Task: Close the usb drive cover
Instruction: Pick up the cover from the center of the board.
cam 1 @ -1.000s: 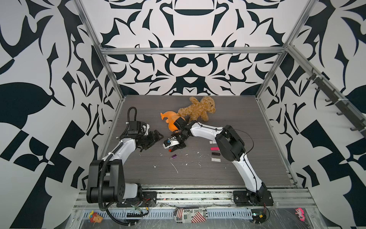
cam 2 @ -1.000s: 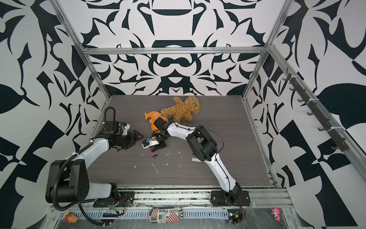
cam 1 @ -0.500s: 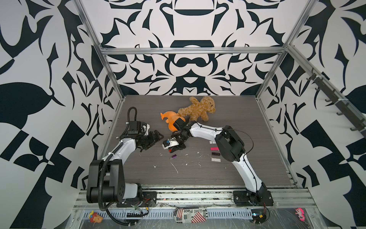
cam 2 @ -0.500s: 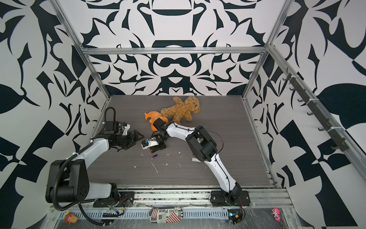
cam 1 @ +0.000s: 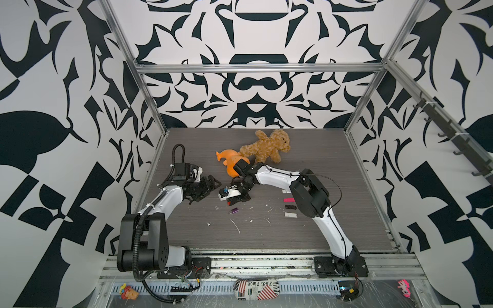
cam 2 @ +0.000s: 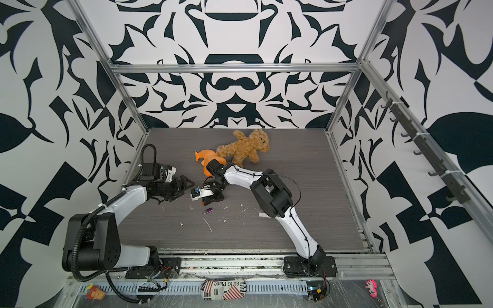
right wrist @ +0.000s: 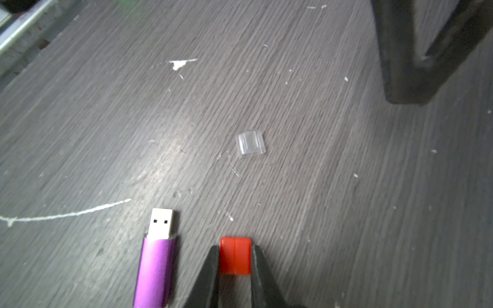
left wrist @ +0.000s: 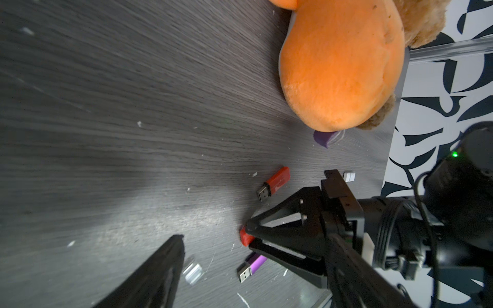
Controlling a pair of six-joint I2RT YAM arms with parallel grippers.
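Purple drive (right wrist: 156, 261) tight beside the red cap (right wrist: 235, 260) in the right gripper (right wrist: 235, 249), clear cap (right wrist: 250, 142) alone on bare table (right wrist: 320, 186) beyond, orange plush (cam 1: 226, 157) and teddy bear (cam 1: 266, 146) crowding the back.

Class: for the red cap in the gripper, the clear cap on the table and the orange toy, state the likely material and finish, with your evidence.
Red cap: probably hard plastic, opaque, smooth satin finish; crisp edges and a moulded centre line.
Clear cap: likely transparent plastic, glossy; see-through, with bright edge highlights.
Orange toy: plush fabric, matte and fuzzy; soft rounded bulge.
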